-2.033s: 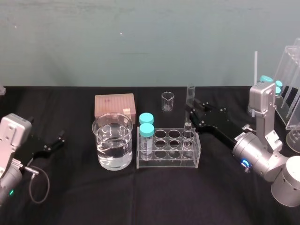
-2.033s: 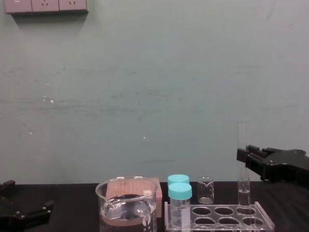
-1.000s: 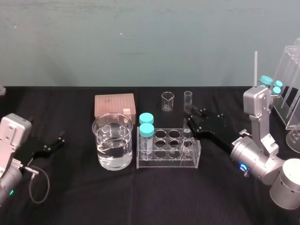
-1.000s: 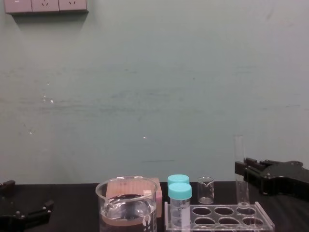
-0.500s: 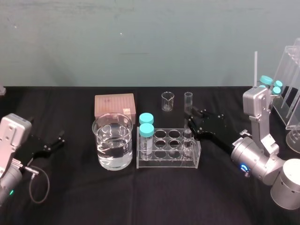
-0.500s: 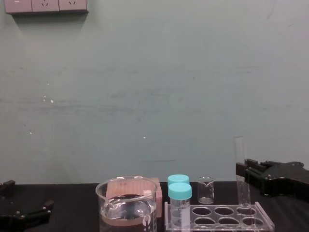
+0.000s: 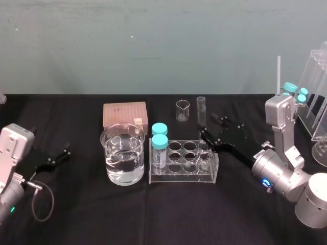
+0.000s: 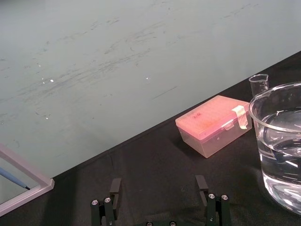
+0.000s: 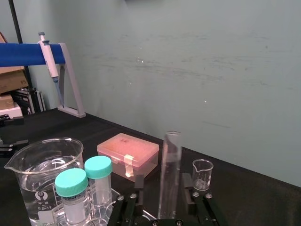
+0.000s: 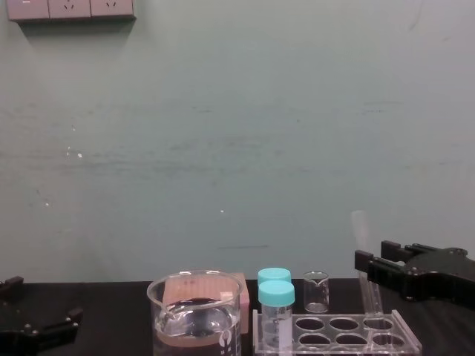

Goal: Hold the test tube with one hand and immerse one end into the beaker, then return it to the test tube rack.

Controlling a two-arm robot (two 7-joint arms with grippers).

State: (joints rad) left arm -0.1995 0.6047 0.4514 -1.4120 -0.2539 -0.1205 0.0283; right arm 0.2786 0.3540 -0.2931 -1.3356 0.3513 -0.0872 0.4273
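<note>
The test tube [image 7: 202, 120] stands in a far right hole of the test tube rack [image 7: 182, 178], leaning a little to the left. My right gripper [image 7: 209, 127] is open around its middle, and the right wrist view shows gaps between the test tube [image 9: 170, 174] and both fingers [image 9: 139, 182]. From the chest, the test tube [image 10: 365, 259] tilts left just in front of the right gripper [image 10: 375, 261]. The beaker [image 7: 122, 153], part filled with water, stands left of the rack. At the far left my left gripper [image 7: 61, 154] rests open and empty [image 8: 158, 188].
Two teal-capped vials [image 7: 160, 143] sit in the rack's left holes. A pink tip box [image 7: 124, 115] and a tiny glass beaker [image 7: 182, 110] stand behind. A clear acrylic stand [image 7: 317, 97] is at the far right, and a pipette stand [image 9: 51, 56] is far left.
My right gripper lowered the test tube into the rack, then its fingers spread apart off the glass. The tube now leans left on its own. The left arm has not moved.
</note>
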